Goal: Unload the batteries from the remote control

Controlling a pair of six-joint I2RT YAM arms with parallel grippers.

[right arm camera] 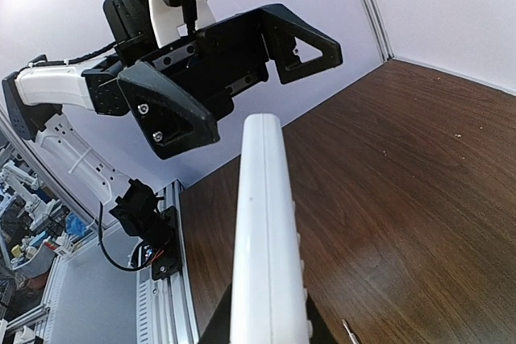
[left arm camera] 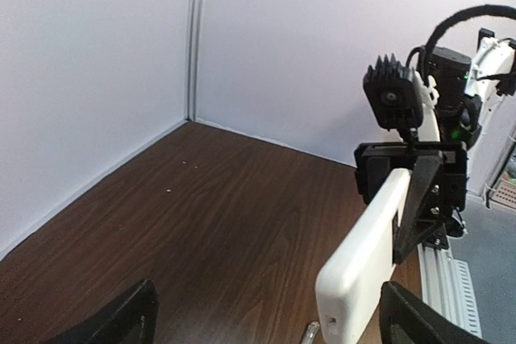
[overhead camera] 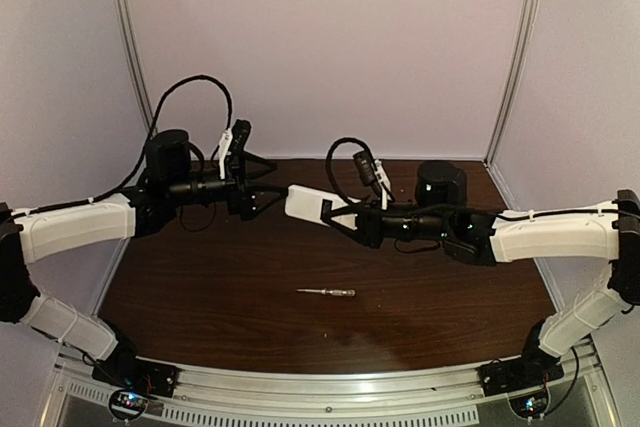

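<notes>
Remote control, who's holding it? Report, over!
Right end effector shut on remote control, held aloft. Left end effector open, near its end. Batteries not seen. Screwdriver below, clear.

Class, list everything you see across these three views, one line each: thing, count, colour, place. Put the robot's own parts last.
remote control: one, white, held above the table between the two arms.
screwdriver: one, thin, pale metallic, lying on the table nearer the arm bases.
batteries: none visible in any view.
table: one, dark brown wood grain, under everything.
walls: pale, closing in the back and both sides.
left arm: one, white and black, reaching in from the left.
right arm: one, white and black, reaching in from the right.
left fingers: two, black, spread open close to the remote's free end.
right fingers: two, black, clamped on the remote's other end.
</notes>
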